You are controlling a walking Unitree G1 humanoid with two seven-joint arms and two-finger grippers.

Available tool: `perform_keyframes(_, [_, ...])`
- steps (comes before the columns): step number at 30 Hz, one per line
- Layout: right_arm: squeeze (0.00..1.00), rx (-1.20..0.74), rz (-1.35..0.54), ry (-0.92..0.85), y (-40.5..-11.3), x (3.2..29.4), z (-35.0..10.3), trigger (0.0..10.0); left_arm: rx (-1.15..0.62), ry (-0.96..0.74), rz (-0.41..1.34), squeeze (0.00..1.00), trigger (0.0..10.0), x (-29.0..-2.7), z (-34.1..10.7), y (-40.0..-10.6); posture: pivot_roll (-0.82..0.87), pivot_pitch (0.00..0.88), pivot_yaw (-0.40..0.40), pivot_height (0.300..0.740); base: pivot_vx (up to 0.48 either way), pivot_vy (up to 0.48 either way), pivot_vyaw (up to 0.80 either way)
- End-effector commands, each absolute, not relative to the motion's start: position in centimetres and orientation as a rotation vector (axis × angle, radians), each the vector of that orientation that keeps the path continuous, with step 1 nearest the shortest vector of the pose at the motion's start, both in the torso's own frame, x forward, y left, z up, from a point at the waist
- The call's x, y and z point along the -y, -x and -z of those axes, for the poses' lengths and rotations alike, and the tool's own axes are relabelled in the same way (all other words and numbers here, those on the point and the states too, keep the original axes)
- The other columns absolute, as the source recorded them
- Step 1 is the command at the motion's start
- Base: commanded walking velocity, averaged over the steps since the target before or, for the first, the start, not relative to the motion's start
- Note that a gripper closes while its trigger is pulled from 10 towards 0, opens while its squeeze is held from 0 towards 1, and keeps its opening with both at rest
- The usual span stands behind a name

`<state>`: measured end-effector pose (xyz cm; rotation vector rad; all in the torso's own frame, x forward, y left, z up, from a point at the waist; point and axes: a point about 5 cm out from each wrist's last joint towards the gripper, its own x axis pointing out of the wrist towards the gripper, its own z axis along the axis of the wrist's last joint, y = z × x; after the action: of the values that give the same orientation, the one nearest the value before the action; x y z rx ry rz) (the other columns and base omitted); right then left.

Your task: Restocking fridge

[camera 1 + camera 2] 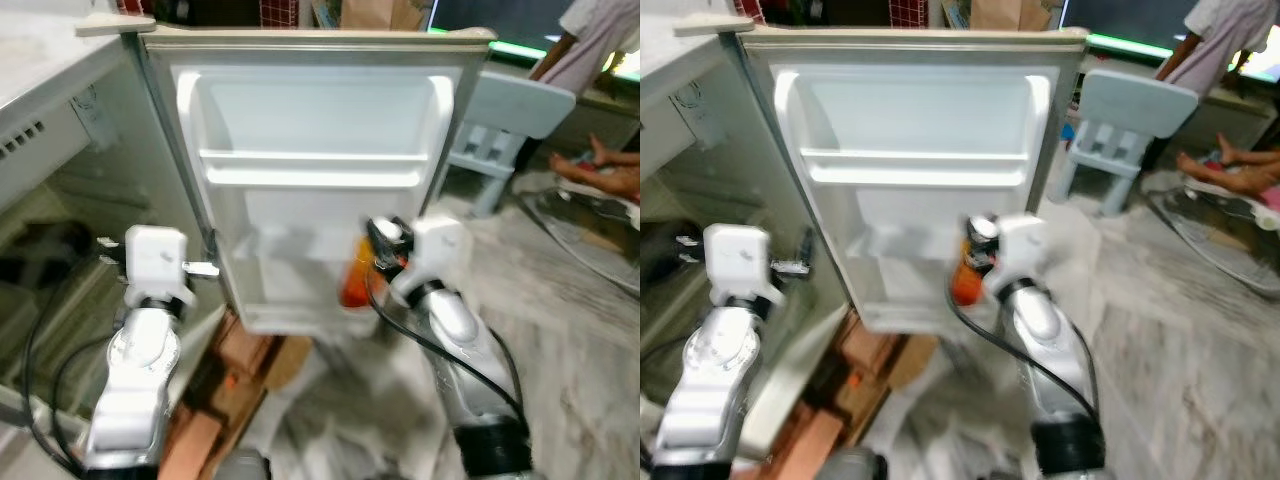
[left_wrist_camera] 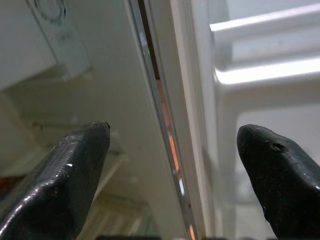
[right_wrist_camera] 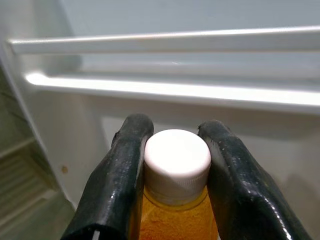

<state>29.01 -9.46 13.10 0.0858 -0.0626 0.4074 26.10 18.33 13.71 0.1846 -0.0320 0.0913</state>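
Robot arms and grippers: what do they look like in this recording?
Both arms are silver-grey segmented tubes with dark joint rings, each ending in a boxy white wrist housing. Black cables loop loosely beside each arm. The left gripper and right gripper each have two long, glossy black fingers with rounded tips and a fine textured surface. No markings can be made out.

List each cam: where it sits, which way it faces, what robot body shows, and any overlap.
Left/right eye: on head, facing forward-down at open fridge door; both silver arms show.
Left wrist: looks along left gripper, fingers apart, at the door's hinge edge.
Right wrist: looks along right gripper, shut on orange bottle.
Shared: door shelf, bottle.
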Motion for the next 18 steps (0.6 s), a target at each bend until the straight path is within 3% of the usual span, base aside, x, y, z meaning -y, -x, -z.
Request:
perform_keyframes(1, [0.0, 0.082, -0.37, -0.076, -29.1, 10.6, -13.3, 10.0, 0.031, -0.189, -0.08, 0.0, 10.0, -17.8, -13.8, -25.8, 0.1, 0.054, -0.02, 0.74, 0.0, 0.0, 0.0])
perform_keyframes(8, [0.0, 0.076, -0.356, -0.081, -29.2, 10.7, -13.0, 10.0, -0.002, -0.19, -0.119, 0.0, 10.0, -18.8, -13.8, -25.3, 0.12, 0.05, -0.007, 0.74, 0.0, 0.0, 0.0])
perform_keyframes(15, [0.0, 0.108, -0.372, -0.063, -29.5, 10.5, -13.4, 10.0, 0.061, -0.219, -0.084, 0.0, 10.0, -18.2, -15.3, -26.7, 0.12, 0.037, 0.01, 0.74, 0.0, 0.0, 0.0])
perform_keyframes(18, [0.0, 0.114, -0.37, -0.047, -29.9, 10.7, -13.2, 10.0, 0.079, -0.21, -0.065, 0.0, 10.0, -18.2, -15.8, -27.1, 0.14, 0.033, 0.002, 0.74, 0.0, 0.0, 0.7])
